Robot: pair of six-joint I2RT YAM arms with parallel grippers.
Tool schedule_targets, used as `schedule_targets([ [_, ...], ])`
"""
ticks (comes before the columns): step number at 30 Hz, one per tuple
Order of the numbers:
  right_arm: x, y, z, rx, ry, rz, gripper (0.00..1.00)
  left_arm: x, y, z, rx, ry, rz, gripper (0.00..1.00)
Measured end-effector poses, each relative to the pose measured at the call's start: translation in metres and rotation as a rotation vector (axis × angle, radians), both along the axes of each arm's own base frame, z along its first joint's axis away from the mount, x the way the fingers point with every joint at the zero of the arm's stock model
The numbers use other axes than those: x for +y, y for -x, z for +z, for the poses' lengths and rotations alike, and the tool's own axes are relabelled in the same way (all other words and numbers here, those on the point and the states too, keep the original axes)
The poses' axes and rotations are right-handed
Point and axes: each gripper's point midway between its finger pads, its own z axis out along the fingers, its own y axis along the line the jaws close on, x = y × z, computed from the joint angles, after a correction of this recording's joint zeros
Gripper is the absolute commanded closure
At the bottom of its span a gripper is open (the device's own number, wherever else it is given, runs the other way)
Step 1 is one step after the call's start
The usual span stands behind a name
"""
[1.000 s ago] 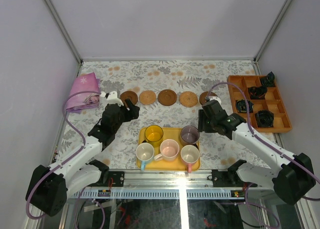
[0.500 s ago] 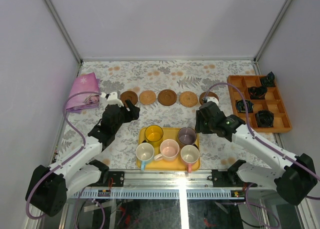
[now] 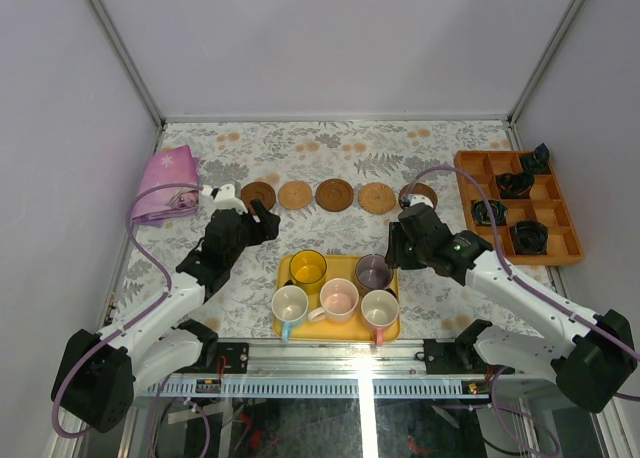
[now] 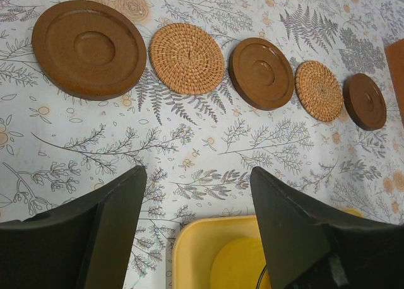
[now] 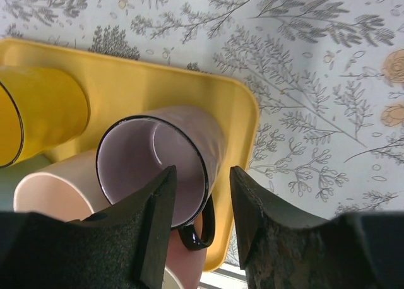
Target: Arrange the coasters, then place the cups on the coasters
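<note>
A: R gripper (image 5: 202, 172)?
B: Jaws apart, straddling rim of purple cup (image 5: 142, 156), far-right corner of yellow tray (image 5: 151, 81). No clamp visible.
A: L gripper (image 4: 199, 175)?
B: Apart, empty, just beyond tray's far-left corner. 5 cups (image 3: 340, 298) on tray, 5 coasters (image 3: 335, 194) in row beyond it.

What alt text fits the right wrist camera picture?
The right gripper, open, straddles the wall of a grey-purple mug on a yellow tray, one finger over its mouth and one outside. A yellow mug and a pink mug stand beside it, with a floral tablecloth beyond.
</note>
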Motion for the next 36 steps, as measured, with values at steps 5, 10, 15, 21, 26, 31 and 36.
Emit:
schedule_targets([
  [5,0.01,0.009,-0.007,0.04,-0.007,0.039,0.56,0.0,0.0,0.0,0.001,0.002,0.001,0.33],
  [10,0.015,0.015,-0.016,0.074,0.006,0.055,0.6,0.0,0.0,0.0,0.001,0.002,0.002,0.33],
  [15,0.012,0.019,-0.028,0.114,0.046,0.052,0.72,0.0,0.0,0.0,0.001,0.004,0.003,0.33],
  [21,0.005,0.021,-0.039,0.146,0.115,0.049,0.86,0.001,0.0,0.0,0.001,0.005,0.009,0.33],
  [26,0.001,0.012,-0.038,0.121,0.175,0.065,0.91,0.003,-0.001,0.0,0.0,0.002,0.022,0.32],
  [31,-0.001,0.001,-0.037,0.085,0.231,0.095,0.9,0.005,-0.001,-0.001,0.005,-0.005,0.031,0.32],
  [36,0.001,-0.006,-0.033,0.05,0.248,0.135,0.62,0.007,-0.001,0.0,0.002,-0.008,0.04,0.32],
])
